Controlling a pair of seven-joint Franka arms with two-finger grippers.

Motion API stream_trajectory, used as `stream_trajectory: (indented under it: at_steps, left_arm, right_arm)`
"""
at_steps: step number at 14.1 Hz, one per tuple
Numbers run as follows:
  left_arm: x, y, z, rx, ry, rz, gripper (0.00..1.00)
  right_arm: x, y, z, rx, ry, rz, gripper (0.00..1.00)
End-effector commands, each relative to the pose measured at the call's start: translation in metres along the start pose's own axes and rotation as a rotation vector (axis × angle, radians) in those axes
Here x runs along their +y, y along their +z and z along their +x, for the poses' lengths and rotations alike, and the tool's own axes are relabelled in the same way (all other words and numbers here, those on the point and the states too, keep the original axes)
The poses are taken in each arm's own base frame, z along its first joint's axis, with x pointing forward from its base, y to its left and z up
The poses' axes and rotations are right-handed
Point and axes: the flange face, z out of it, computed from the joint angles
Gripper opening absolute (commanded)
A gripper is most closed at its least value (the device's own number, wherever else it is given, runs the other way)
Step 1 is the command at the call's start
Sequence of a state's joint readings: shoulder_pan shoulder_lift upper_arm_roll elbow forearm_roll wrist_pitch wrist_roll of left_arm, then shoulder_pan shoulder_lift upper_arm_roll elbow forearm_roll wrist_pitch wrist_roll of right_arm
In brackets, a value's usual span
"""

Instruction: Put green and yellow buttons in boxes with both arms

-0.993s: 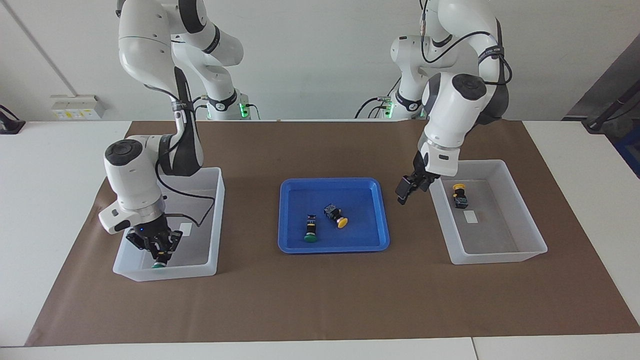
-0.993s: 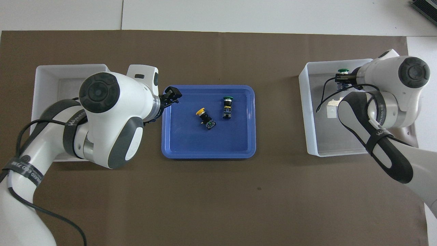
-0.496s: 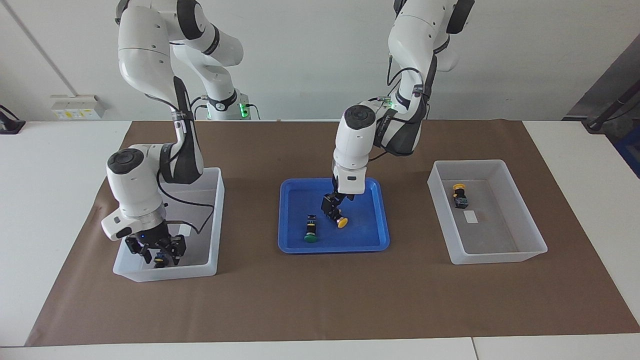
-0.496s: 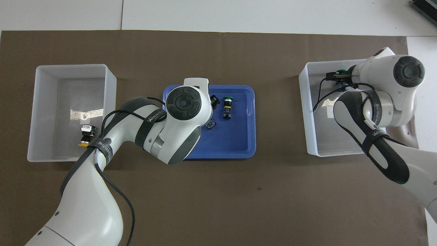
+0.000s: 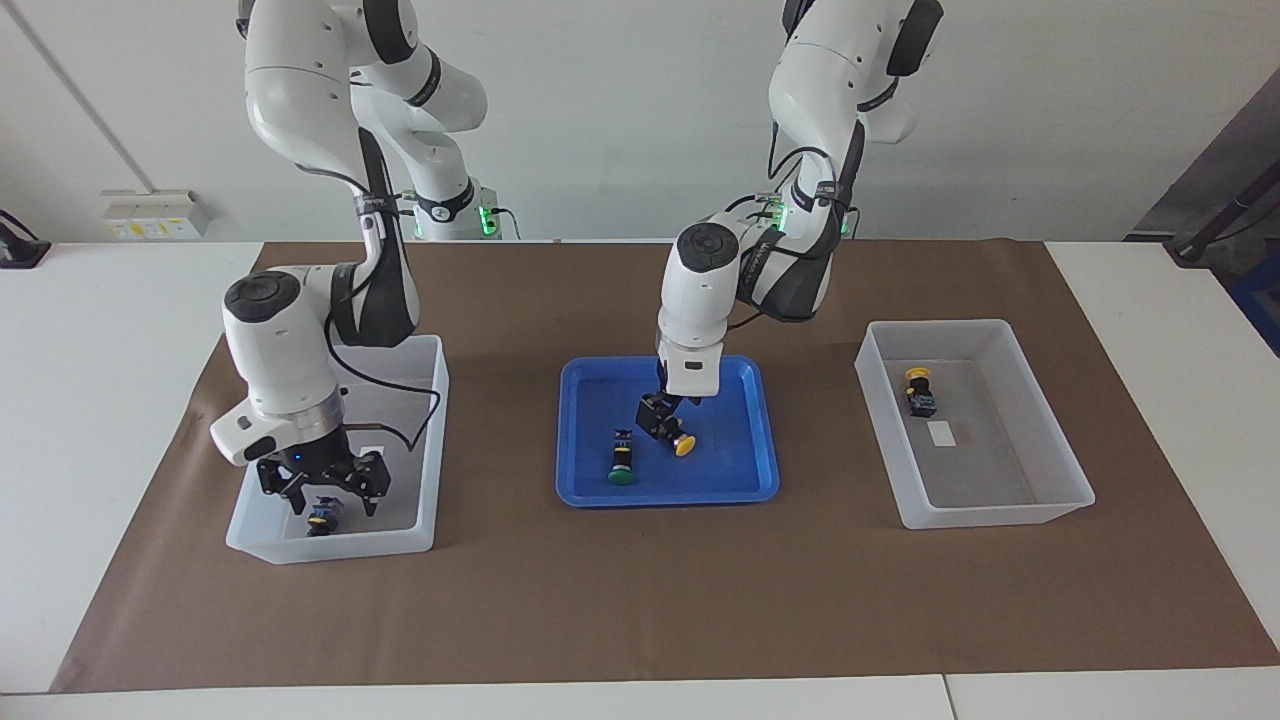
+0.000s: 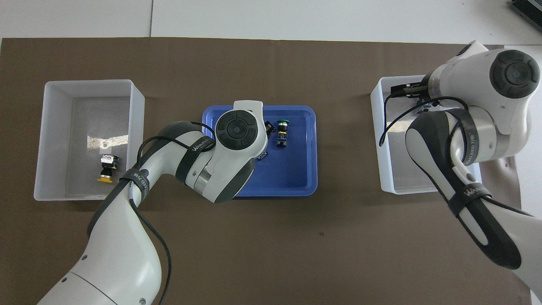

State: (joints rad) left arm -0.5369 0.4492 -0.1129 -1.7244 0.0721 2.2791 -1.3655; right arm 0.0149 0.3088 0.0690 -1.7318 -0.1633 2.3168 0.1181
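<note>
Four buttons are showing: two in the blue tray, one lying in each box. The right gripper is hanging spread wide and empty over the green-capped button in the left box in the facing view. The left gripper is hovering at the tray's yellow button; its opening I cannot tell.

One green button and one yellow button lie in the blue tray. Each white box holds one button.

Glossy blue plastic tray, translucent plastic boxes, on a matt brown paper-like mat.
</note>
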Motion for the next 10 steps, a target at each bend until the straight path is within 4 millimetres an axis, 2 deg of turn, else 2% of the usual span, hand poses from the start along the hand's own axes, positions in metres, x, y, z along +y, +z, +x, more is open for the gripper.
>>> stream_trajectory:
  at_steps: [1,2,6,8,10]
  left_arm:
    - [0.002,0.006,-0.010,0.025,-0.001,0.003,1.00]
    - [0.001,0.008,-0.011,0.024,-0.001,0.005,1.00]
    - [-0.003,0.015,-0.012,0.023,0.001,0.003,1.00]
    - [-0.006,0.019,-0.013,0.022,0.002,0.007,0.87]
    - [-0.008,0.021,-0.014,0.020,0.002,0.013,0.81]
  right_arm:
    - [-0.035,0.000,-0.004,0.007,0.039,0.016,1.00]
    - [-0.064,-0.002,-0.006,0.010,0.068,0.029,1.00]
    - [-0.131,0.001,-0.019,0.004,0.122,0.060,1.00]
    - [-0.158,0.005,-0.025,0.004,0.150,0.074,1.00]
    - [-0.180,0.008,-0.030,0.011,0.151,0.090,1.00]
